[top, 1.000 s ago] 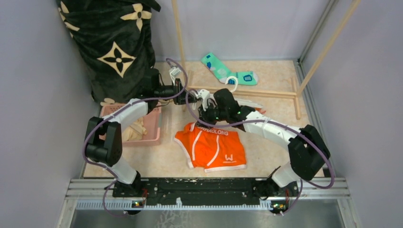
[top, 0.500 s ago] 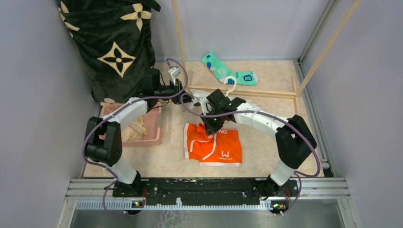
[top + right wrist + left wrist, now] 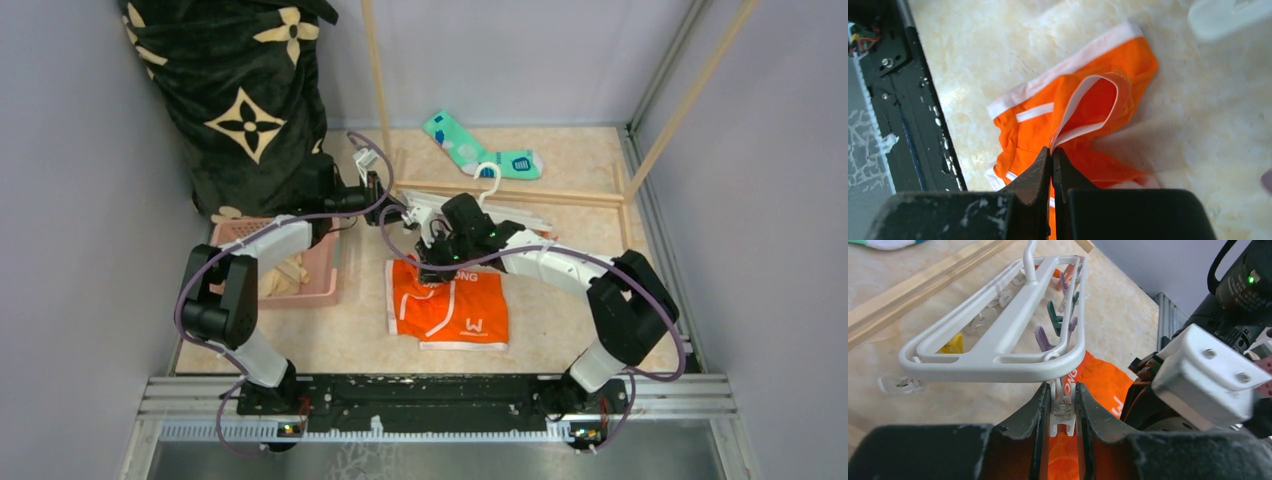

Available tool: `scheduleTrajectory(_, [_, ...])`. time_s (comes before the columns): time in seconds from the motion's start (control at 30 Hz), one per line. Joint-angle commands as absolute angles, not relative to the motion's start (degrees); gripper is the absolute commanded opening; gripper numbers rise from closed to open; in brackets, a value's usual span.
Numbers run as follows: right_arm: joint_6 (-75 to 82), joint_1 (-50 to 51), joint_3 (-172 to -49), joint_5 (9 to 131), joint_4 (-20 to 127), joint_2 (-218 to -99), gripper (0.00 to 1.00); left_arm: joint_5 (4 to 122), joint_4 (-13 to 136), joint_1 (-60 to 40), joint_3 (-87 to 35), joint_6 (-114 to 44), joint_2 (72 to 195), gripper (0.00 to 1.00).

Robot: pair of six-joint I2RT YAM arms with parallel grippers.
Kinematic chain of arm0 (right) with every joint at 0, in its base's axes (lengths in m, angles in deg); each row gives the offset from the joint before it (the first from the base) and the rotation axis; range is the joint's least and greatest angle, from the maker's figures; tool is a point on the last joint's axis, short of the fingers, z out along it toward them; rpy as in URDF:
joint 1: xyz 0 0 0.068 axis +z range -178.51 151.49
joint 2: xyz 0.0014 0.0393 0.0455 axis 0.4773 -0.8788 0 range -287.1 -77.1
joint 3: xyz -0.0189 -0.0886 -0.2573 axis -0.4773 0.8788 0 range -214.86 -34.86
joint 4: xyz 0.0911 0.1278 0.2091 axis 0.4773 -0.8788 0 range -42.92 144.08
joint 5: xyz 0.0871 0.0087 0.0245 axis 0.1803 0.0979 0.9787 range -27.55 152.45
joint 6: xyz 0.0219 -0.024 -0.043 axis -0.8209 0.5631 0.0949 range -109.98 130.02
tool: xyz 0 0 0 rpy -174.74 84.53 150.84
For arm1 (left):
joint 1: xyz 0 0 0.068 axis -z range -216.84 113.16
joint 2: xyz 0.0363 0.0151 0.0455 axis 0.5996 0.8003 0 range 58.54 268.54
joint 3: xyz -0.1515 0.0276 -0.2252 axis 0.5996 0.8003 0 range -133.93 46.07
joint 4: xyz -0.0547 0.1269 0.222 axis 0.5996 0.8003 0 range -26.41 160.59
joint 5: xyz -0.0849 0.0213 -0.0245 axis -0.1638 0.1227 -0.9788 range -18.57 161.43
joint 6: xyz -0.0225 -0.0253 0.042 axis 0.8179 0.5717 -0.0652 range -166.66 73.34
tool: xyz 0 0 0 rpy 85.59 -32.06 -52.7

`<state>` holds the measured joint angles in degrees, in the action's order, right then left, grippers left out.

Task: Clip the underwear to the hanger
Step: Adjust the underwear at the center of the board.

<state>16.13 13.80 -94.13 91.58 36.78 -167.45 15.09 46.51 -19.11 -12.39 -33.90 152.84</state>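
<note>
Less underwear (image 3: 450, 312) spread than before

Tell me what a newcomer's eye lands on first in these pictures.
The bright orange underwear in the middle of the scene stands out first, its white-piped edge pinched in the shut right gripper. Just beyond it, the left gripper clamps a white clothespin hanging from the white hanger. A black flowered fabric looms in the far left corner.
</note>
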Motion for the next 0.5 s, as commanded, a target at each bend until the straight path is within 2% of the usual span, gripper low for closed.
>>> scheduleTrajectory(0.0, [24.5,13.5,-94.4,101.0,43.1,-164.5,0.00,8.6,29.9,-19.1,-8.9,-26.2,151.0,0.00])
scheduleTrajectory(0.23, [32.6,15.6,-94.0,99.9,35.1,-164.1,0.00,9.5,31.7,-19.1,-8.7,-27.6,150.5,0.00])
scheduleTrajectory(0.47, [32.4,31.2,-84.5,73.6,42.5,-160.9,0.00,10.9,35.2,-19.3,-9.7,-30.3,151.0,0.00])
